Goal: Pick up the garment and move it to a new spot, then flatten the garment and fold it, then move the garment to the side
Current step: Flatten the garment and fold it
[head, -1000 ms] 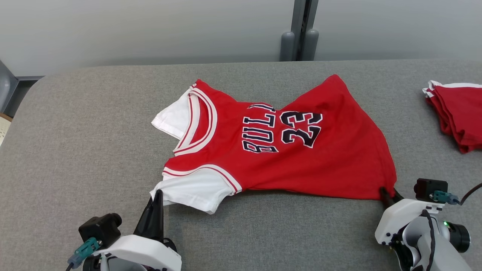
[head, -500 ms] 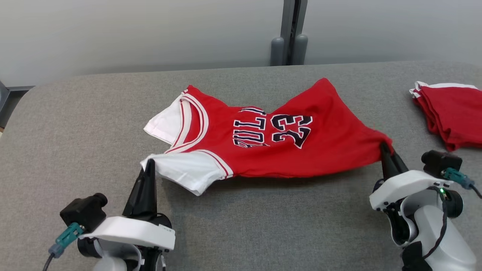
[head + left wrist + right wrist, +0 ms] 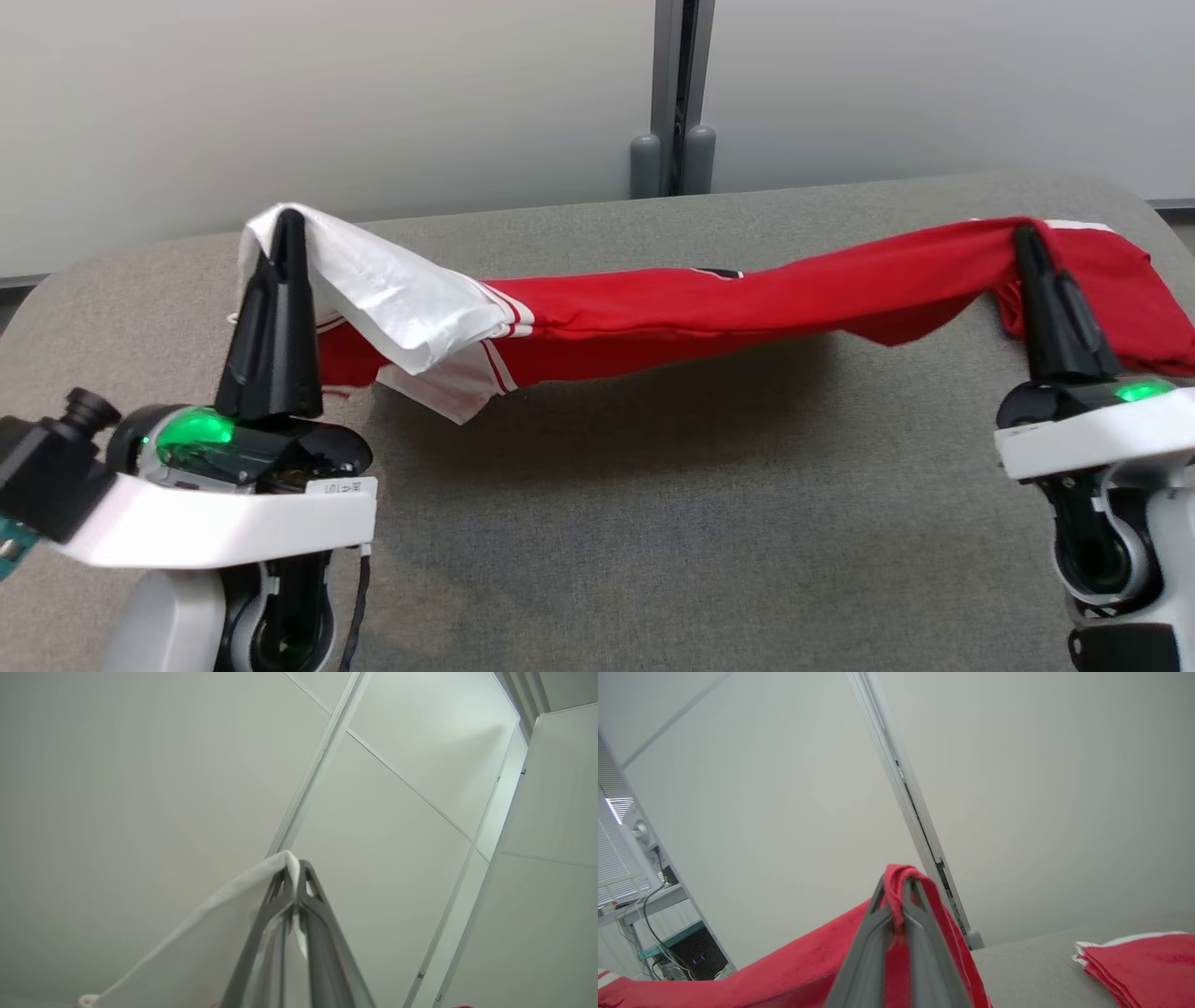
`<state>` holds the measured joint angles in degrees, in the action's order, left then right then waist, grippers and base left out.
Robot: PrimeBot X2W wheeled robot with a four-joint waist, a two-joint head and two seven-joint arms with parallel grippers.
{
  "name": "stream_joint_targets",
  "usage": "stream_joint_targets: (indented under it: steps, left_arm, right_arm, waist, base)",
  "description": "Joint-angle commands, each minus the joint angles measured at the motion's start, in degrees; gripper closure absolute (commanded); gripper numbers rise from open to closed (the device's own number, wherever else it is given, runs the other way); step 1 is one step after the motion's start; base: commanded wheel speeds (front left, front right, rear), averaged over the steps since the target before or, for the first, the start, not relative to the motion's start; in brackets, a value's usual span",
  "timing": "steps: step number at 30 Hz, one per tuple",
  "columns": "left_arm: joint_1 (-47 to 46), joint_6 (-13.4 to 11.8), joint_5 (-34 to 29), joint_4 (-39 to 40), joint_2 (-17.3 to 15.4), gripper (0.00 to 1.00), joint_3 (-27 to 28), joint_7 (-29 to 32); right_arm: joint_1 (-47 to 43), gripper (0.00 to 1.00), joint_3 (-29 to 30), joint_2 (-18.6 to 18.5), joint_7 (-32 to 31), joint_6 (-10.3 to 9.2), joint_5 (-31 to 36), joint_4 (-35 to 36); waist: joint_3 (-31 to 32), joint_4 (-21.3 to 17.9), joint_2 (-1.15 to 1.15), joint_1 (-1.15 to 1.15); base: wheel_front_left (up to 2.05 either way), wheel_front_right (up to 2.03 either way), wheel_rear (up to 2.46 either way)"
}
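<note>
Bright even light, soft shadow on the table under the garment, wide-angle bending in wrist views

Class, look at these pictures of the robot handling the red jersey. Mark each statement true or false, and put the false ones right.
1. The jersey lies flat on the grey table. False: it is lifted and stretched between the two grippers.
2. The left gripper is shut on the white sleeve. True.
3. The right gripper stands open, clear of the cloth. False: it is shut on a red edge of the jersey.
4. A stack of folded red garments lies on the table. True.
</note>
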<state>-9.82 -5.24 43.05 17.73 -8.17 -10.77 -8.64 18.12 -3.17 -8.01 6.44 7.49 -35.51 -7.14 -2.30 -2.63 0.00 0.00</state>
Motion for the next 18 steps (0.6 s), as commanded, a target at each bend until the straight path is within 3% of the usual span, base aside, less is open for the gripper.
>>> stream_joint_targets:
  steps: [1,11,18]
  left_arm:
    - [-1.1,-0.5,-0.2,2.3,-0.6,1.0,0.3,0.3]
    - [-7.1,-2.8,-3.7,19.2,-4.6,1.0,0.6,6.2]
    - [-13.5,-3.2,-5.1,22.0,-7.0,1.0,-0.9,12.2]
  right_arm:
    - [-1.4,1.0,0.8,-0.8,-0.6,0.01,-0.5,3.4]
    - [-8.0,1.0,8.2,-0.2,-7.4,0.01,-2.6,28.9]
    - [-9.9,1.0,11.5,1.2,-12.1,0.01,-0.9,34.1]
  waist:
    - [0.5,-0.5,0.0,0.0]
    - [0.7,-1.6,0.0,0.0]
    - [-2.0,-1.7,0.0,0.0]
  base:
    - [0.0,0.0,0.0]
    - [0.0,0.0,0.0]
    - [0.0,0.0,0.0]
